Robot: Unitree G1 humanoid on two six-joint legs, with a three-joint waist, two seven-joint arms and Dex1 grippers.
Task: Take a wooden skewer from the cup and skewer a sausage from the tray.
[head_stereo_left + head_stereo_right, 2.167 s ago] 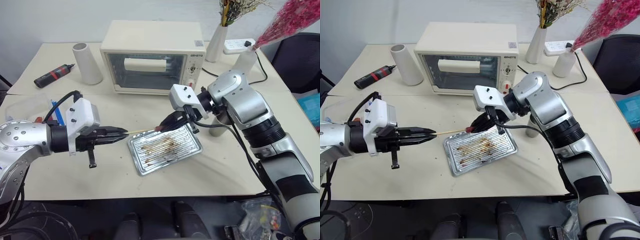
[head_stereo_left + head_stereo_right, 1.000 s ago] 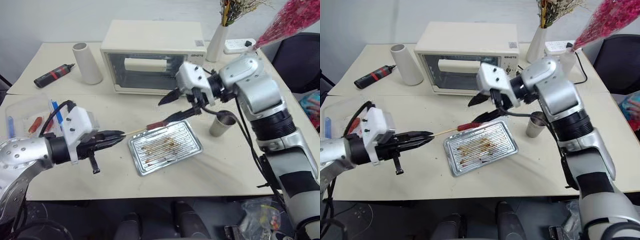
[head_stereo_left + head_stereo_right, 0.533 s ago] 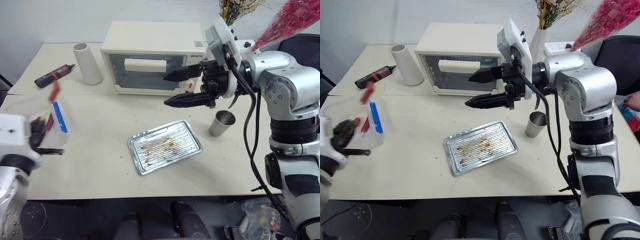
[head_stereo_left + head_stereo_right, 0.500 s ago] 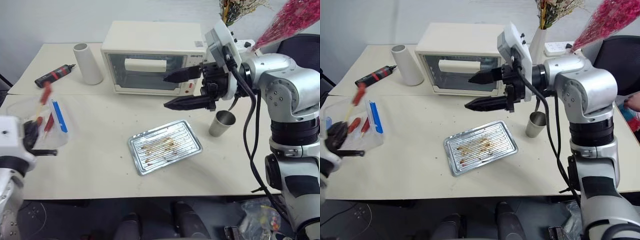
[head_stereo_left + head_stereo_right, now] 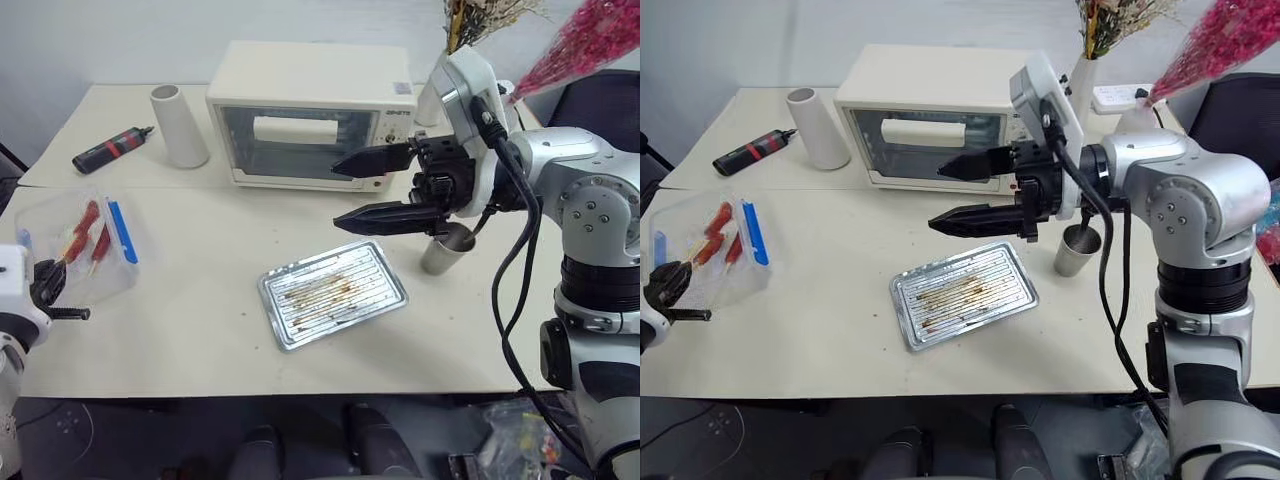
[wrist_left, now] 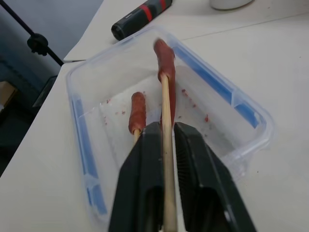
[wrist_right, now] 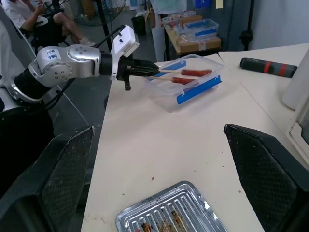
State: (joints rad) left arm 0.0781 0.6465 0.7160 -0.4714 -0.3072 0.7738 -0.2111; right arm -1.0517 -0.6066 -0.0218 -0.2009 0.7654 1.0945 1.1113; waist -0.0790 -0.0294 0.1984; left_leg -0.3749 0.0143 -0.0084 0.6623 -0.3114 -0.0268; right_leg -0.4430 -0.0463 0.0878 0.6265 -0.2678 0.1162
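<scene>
A: Where does the left gripper [image 6: 166, 140] stand now, against a second ago?

B: A second ago it hung just beside the tray [image 5: 333, 293], the wooden skewer [image 6: 166, 130] reaching toward the right gripper [image 5: 355, 191]. Now it has swung far out to the robot's left, to the clear plastic box [image 5: 70, 248] at the desk [image 5: 220, 330] edge. The tray lies well apart from it.

A: Does it still hold the stick?

B: The skewer lies in the narrow gap between its two black fingers [image 6: 145, 159] and runs straight ahead of them over the box. The fingers stand a little parted, close on either side of the stick. Whether they still press it, I cannot tell.

A: And the sausage?

B: The sausage [image 6: 164, 59] sits on the far tip of the skewer, ahead of the left gripper, above the box's far side. A second skewered sausage [image 6: 137, 111] lies inside the box, just beside the gripper's fingertips.

A: The right gripper?

B: A second ago its fingers were around the sausage end, low over the tray's far edge. Now it has lifted away and hangs above the desk between the toaster oven [image 5: 310, 110] and the tray, jaws spread wide, holding nothing. The cup [image 5: 443, 249] stands just behind its wrist, and the tray lies below its fingertips, bare but for the brown streaks.
</scene>
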